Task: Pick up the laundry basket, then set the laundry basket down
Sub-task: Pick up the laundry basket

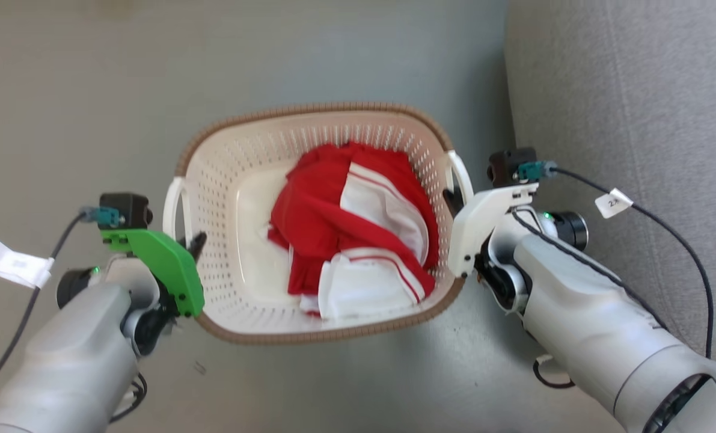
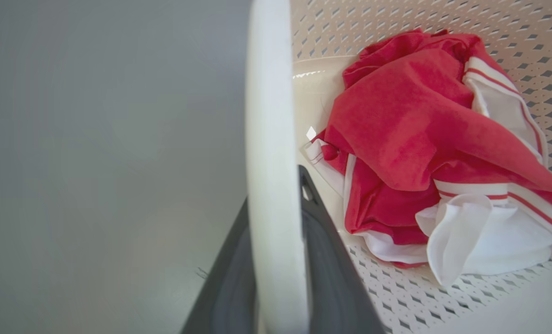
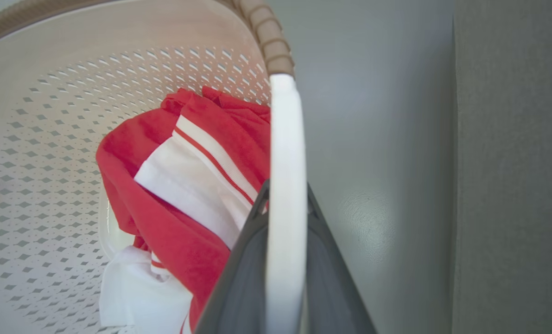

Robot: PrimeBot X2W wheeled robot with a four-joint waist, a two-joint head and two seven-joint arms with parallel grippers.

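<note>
The left tool (image 2: 276, 199) is clamping the left handle (image 2: 267, 93) of the basket (image 1: 225, 156); the right tool (image 3: 286, 195) is clamping the right handle (image 3: 285, 116).

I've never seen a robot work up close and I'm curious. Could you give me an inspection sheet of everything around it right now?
Surface: smooth grey floor.
Job's things: laundry basket, upright, between both arms.
Clutter: crumpled red and white garment inside the basket.
End effectors: left end effector and right end effector each shut around a white handle.
Cables: black cable with paper tag at each wrist.
Surroundings: grey upholstered furniture on the right.
</note>
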